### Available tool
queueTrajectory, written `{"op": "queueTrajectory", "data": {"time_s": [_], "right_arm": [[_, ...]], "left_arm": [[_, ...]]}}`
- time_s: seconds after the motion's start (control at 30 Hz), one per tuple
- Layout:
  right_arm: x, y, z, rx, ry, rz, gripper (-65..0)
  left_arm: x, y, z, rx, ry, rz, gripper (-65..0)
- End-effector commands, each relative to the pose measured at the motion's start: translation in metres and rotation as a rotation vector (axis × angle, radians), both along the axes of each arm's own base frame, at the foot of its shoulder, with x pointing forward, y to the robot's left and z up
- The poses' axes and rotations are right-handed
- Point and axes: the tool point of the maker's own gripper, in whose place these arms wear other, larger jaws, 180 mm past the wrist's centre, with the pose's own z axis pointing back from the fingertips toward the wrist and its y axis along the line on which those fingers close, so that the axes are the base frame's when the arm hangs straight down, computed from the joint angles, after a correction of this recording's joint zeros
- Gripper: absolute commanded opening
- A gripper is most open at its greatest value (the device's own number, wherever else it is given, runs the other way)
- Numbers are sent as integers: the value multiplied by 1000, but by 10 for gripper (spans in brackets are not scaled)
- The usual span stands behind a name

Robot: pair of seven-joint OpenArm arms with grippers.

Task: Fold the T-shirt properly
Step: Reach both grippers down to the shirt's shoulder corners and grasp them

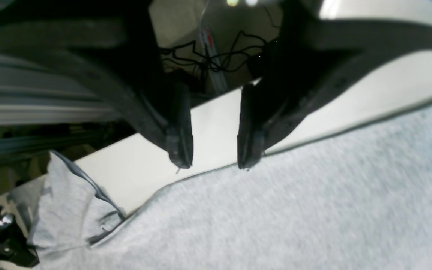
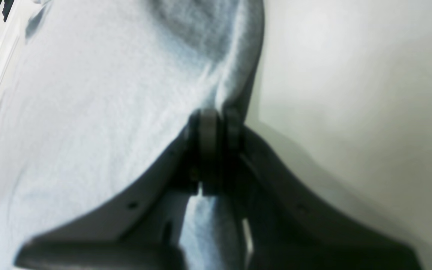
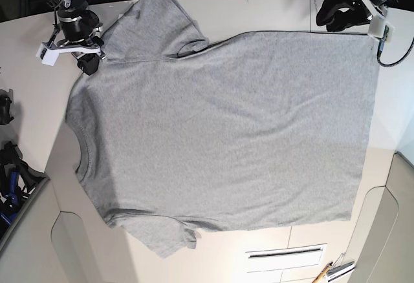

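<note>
base view shows the t-shirt (image 3: 223, 134) spread flat and plain side up on the bench (image 3: 32, 112), collar toward the left, hem toward the right, one sleeve at the far left and the other at the near edge. laid out this way, its far edge runs straight between the two arms, which suits a fold that carries that edge toward the near side. the right gripper (image 3: 89, 62) sits at the far-left shoulder, just beside the sleeve seam; in the right wrist view its fingers (image 2: 208, 129) are pressed together with a ridge of grey cloth pinched between them, so that corner seems secured for lifting. the left gripper (image 1: 215, 163) is at the far-right corner by the hem; the left wrist view shows its fingers (image 1: 180, 146) apart, tips hovering at the cloth's edge over white bench, holding nothing. judging from this, the left side must close on the hem before both can lift evenly.
</note>
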Motion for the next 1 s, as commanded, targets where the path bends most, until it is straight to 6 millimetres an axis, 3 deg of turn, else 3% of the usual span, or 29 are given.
{"op": "queueTrajectory", "data": {"time_s": [0.0, 0.13, 0.3, 0.47, 0.63, 0.77, 0.97], "right_arm": [[2, 0, 4, -7, -13, 11, -650], [2, 0, 5, -7, -13, 11, -650], [5, 1, 6, -7, -23, 16, -650], [6, 1, 8, -13, -31, 33, -650], [5, 1, 7, -19, -24, 39, -650], [5, 1, 6, -30, -18, 44, -650], [5, 1, 6, -29, -18, 44, -650]], "left_arm": [[7, 1, 9, -2, -35, -8, -417], [32, 31, 10, 64, -58, 110, -417], [55, 90, -8, 123, -62, 282, -417], [51, 149, -40, 61, 9, 484, -417], [39, 195, -52, 0, 45, 648, -376], [24, 205, -59, -51, 92, 708, -329], [17, 186, -73, -111, 154, 686, -329]]}}
